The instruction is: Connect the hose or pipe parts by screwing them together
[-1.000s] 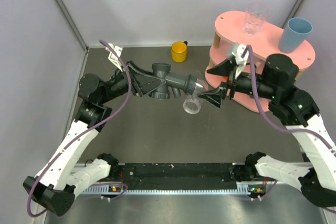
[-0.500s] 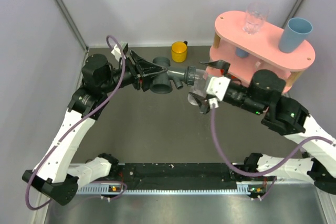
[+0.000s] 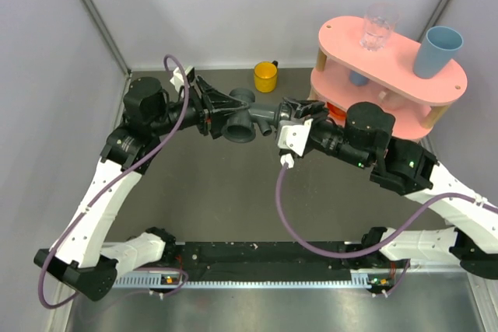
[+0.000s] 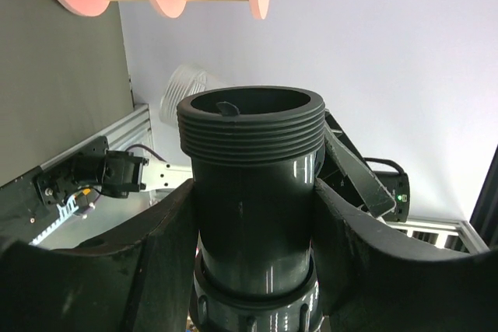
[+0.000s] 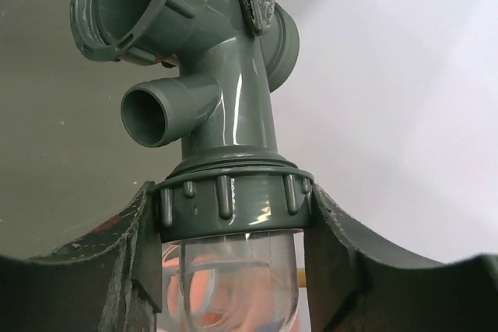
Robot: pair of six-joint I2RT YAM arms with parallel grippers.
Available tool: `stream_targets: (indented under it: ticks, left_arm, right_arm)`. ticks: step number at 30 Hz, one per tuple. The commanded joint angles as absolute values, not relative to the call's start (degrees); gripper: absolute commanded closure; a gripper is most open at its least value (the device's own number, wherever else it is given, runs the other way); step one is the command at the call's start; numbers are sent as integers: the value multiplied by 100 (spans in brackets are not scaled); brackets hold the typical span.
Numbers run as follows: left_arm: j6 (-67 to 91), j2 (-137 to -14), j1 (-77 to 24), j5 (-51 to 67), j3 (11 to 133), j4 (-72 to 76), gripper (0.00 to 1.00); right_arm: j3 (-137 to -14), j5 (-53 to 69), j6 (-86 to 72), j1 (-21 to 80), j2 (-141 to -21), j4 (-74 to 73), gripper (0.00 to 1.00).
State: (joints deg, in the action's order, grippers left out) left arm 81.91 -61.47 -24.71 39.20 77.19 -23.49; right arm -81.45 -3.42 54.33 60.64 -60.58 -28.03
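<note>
Collar (image 5: 230, 201) pinched by right gripper (image 5: 231, 227), wrist view only; left gripper (image 4: 254, 231) pinches T-fitting (image 4: 250, 145).

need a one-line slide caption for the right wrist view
Right gripper grips the grey collar of the clear piece at the end of the T fitting.

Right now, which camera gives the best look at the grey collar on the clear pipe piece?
The right wrist view: the ribbed grey collar fills the centre, flanked by the right gripper. In the top view that gripper mostly hides it. The left wrist view shows the T-fitting and its threaded end, no collar.
</note>
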Motion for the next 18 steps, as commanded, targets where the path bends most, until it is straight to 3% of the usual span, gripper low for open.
stream_targets:
  ticks: [1,2,5,8,11,18]
  left_arm:
    - [7510,-6100,-2496,4184,7954,-1496,100]
    - [7254,-6082,-2496,4253,7911,-1233,100]
    - [6699,-5863,-2496,4420,7332,425,100]
    - [6128,-5433,-2496,4377,6322,2579,100]
    - [5180,-5116,-2496,4385,5670,3610,100]
    - [2999,-4904,-2531,5280,5001,4244,100]
  right_arm:
    - [-8620,-220,5046,6161,-6196,-2838,71]
    - [-8770,-159,4845,6161,-6266,-2969,80]
    - [-9386,199,3826,5951,-6618,-3488,93]
    - [-9545,1181,2692,5408,-6767,-3621,100]
    - [-9510,2072,1716,4889,-6820,-3604,100]
    - [-9580,4147,-198,3869,-7031,-3612,100]
